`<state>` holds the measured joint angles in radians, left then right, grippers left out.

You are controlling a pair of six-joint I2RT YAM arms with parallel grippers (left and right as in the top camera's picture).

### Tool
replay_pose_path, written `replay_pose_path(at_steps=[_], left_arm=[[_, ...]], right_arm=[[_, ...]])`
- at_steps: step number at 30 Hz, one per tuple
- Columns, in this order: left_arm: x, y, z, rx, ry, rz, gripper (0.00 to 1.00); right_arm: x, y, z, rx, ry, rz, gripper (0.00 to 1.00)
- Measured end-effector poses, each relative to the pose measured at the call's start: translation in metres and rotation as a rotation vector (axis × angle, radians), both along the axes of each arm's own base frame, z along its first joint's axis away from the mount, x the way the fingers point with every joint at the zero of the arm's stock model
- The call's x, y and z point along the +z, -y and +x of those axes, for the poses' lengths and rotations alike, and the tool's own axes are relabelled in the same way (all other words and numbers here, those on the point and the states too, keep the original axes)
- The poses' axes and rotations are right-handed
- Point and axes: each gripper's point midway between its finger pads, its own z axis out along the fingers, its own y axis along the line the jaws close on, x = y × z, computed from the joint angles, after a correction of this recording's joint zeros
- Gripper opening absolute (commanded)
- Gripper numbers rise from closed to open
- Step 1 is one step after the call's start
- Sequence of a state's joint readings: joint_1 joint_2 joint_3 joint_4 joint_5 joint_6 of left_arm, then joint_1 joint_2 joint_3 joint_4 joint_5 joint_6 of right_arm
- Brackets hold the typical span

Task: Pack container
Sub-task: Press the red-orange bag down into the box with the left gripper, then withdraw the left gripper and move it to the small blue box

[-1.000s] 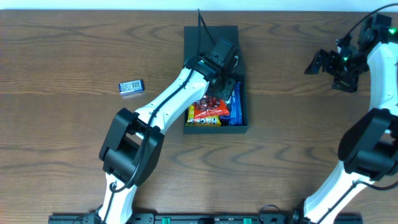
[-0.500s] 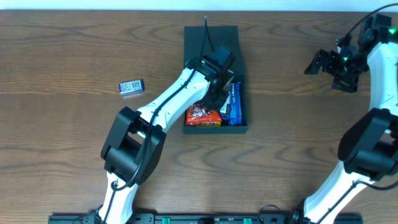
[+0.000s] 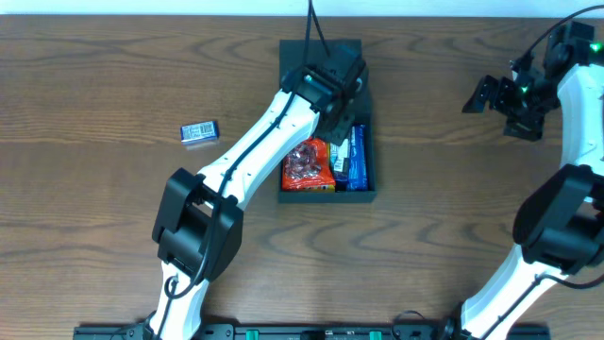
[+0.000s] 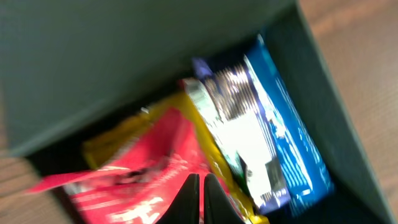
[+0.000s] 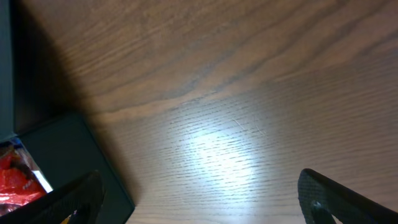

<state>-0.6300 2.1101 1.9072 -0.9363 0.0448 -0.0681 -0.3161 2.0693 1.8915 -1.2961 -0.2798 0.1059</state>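
Observation:
The container (image 3: 366, 192) is a dark box lying open at the table's far middle, its flap lid (image 3: 321, 52) at the far end. Inside lie a red packet (image 3: 308, 162), a silvery one and a blue packet (image 3: 360, 161). My left gripper (image 3: 338, 121) hangs over the box's middle, shut with nothing between its fingers. In the left wrist view its closed fingertips (image 4: 199, 194) sit just above the red packet (image 4: 134, 171), with a yellow packet edge, a silver-purple packet (image 4: 239, 127) and the blue packet (image 4: 292, 146) beside it. My right gripper (image 3: 497, 97) stands open far right, over bare wood.
A small blue packet (image 3: 199, 132) lies alone on the wood left of the box. In the right wrist view the box's corner (image 5: 68, 149) shows at lower left, with wood grain filling the space between the wide-apart fingers (image 5: 339, 199).
My left gripper has pulled back from the packets toward the far end of the box, staying shut. The red packet now lies more exposed. The right arm has not moved.

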Motion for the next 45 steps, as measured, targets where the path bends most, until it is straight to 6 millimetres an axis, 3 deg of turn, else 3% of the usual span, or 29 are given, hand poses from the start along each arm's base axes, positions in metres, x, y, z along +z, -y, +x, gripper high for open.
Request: replay_pose_path(at_steps=[6, 13, 23, 31, 34, 39, 41, 43, 45], left_arm=[[0.007, -0.018, 0.013, 0.094, 0.051, 0.041, 0.06], [-0.026, -0.046, 0.01, 0.179, -0.027, 0.06, 0.06], [-0.063, -0.046, -0.002, 0.186, -0.09, 0.012, 0.06], [-0.06, -0.045, -0.003, 0.185, -0.095, 0.009, 0.05], [-0.041, -0.038, 0.007, 0.182, -0.06, -0.023, 0.06], [0.032, -0.034, 0.026, 0.194, 0.108, -0.101, 0.06], [0.072, -0.045, 0.031, 0.222, 0.208, -0.113, 0.06], [0.1, -0.059, 0.034, 0.262, 0.273, -0.116, 0.06], [0.114, -0.082, 0.038, 0.331, 0.297, -0.109, 0.06]], right_arm=[[-0.001, 0.001, -0.003, -0.001, -0.013, -0.007, 0.99], [-0.001, 0.001, -0.004, -0.001, -0.016, -0.006, 0.99], [-0.001, 0.0, -0.006, -0.001, -0.027, -0.003, 0.99], [-0.001, 0.0, -0.007, -0.001, -0.03, -0.002, 0.99], [-0.001, -0.001, -0.007, 0.0, -0.031, -0.002, 0.99], [-0.001, -0.001, -0.007, 0.001, -0.033, -0.004, 0.99], [-0.001, -0.001, -0.008, 0.001, -0.034, -0.005, 0.99], [-0.001, -0.001, -0.008, 0.001, -0.035, -0.005, 0.99], [-0.001, -0.001, -0.008, 0.001, -0.035, -0.005, 0.99]])
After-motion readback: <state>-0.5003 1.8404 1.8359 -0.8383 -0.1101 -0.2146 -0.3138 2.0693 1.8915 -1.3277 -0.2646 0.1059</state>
